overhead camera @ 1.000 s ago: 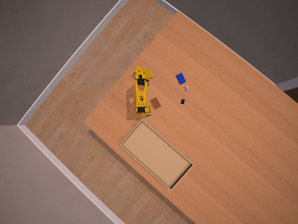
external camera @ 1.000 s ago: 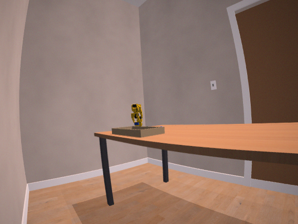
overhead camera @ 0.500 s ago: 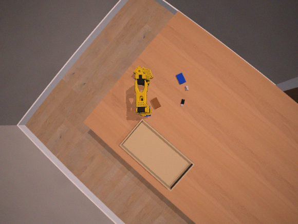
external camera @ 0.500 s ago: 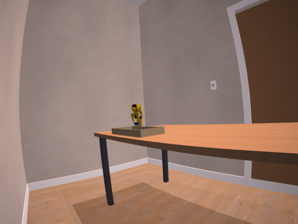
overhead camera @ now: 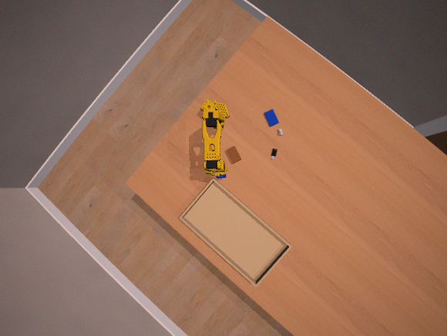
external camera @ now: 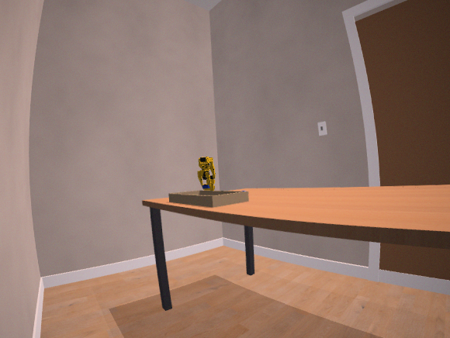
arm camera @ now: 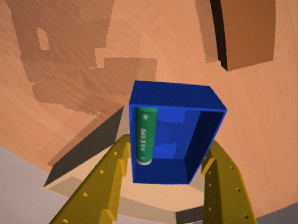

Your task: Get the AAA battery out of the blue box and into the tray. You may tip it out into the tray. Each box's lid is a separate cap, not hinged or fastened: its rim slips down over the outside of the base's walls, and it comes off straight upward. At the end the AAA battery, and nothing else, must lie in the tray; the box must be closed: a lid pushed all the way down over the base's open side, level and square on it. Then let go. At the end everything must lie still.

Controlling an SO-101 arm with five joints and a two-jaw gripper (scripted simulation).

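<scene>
My gripper [overhead camera: 220, 174] is shut on the blue box base [arm camera: 174, 135], held just off the near corner of the tray [overhead camera: 234, 231]. In the wrist view the base's open side faces the camera between my fingers. The green AAA battery [arm camera: 145, 135] lies inside it against the left wall. The blue lid [overhead camera: 271, 117] lies flat on the table, apart from the base. From the side view the gripper [external camera: 205, 187] hangs just behind the tray [external camera: 209, 197]. The tray holds nothing that I can see.
A closed brown box [overhead camera: 233, 154] sits on the table right of the arm; it also shows in the wrist view [arm camera: 242, 18]. A small white item [overhead camera: 280, 132] and a small black item [overhead camera: 273, 153] lie past it. The table's edge runs close behind the arm.
</scene>
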